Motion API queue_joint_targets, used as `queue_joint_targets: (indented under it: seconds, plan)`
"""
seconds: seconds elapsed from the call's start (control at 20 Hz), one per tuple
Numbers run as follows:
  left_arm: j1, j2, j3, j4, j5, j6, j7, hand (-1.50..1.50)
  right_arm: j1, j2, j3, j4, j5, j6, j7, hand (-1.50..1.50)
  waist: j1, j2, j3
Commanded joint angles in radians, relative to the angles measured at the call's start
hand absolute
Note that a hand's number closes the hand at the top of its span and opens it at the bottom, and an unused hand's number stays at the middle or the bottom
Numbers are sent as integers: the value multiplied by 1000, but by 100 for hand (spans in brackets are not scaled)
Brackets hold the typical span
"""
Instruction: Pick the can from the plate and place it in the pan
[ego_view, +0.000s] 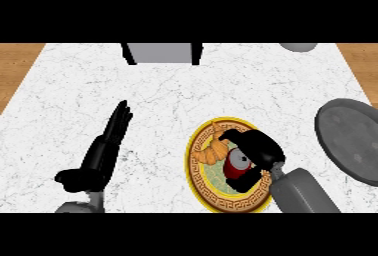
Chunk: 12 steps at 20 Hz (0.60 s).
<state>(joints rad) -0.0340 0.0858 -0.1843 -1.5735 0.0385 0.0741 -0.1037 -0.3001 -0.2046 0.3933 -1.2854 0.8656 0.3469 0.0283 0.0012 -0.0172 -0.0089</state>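
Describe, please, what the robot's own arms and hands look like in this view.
Both forearms are plain grey and rounded: the right forearm shows as a thick cylinder, the left forearm only as a stub at the lower edge. The left hand and right hand are all black, with slim fingers and a thumb. No cables or markings show.

You're looking at a kitchen, prob. a home one: white marble countertop (184, 90) w/ wood floor (16, 65) showing at both sides, a dark grey pan (354, 142) at the right edge, & a gold-rimmed plate (192, 175) w/ a croissant (210, 151) on it
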Motion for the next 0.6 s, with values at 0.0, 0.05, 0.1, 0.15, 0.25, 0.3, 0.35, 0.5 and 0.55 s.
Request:
queue_joint_targets:
  seconds: [0.0, 0.05, 0.1, 0.15, 0.25, 0.3, 0.35, 0.5, 0.55]
  plan:
    - [-6, -11, 21, 44, -13, -4, -32, 0, 52, 3, 5, -3, 57, -42, -19, 150, -1, 17, 9]
    - [65, -34, -27, -2, -23, 1, -52, 0, -7, 38, -10, 88, 72, -80, -26, 150, 4, 17, 9]
    - [2, 4, 31, 9, 1, -31, -6, 0, 22, -13, -34, -14, 60, -22, -32, 150, 0, 17, 9]
    - [-9, -30, 1, 17, -28, -1, -3, 0, -15, 41, -19, 21, 98, -82, -16, 150, 1, 17, 9]
    - [-50, -10, 46, 60, -4, -25, -11, 0, -22, 41, -67, 33, 84, -140, -46, 150, 1, 18, 9]
    - [-54, -25, 45, 95, -37, 19, -37, 0, 61, 15, -63, -132, 70, -139, -5, 150, -9, 16, 9]
    - [34, 12, 20, -56, -8, -28, 21, 0, 134, 34, -38, -155, 102, -191, 26, 150, -3, 14, 9]
    - [39, -5, 34, -14, -4, -9, -2, 0, 360, -90, -59, -363, 104, -231, 21, 150, -37, 6, 8]
    - [-8, 5, 63, 20, 6, -16, -14, 0, 427, -75, -36, -393, 140, -280, 50, 150, -45, 8, 8]
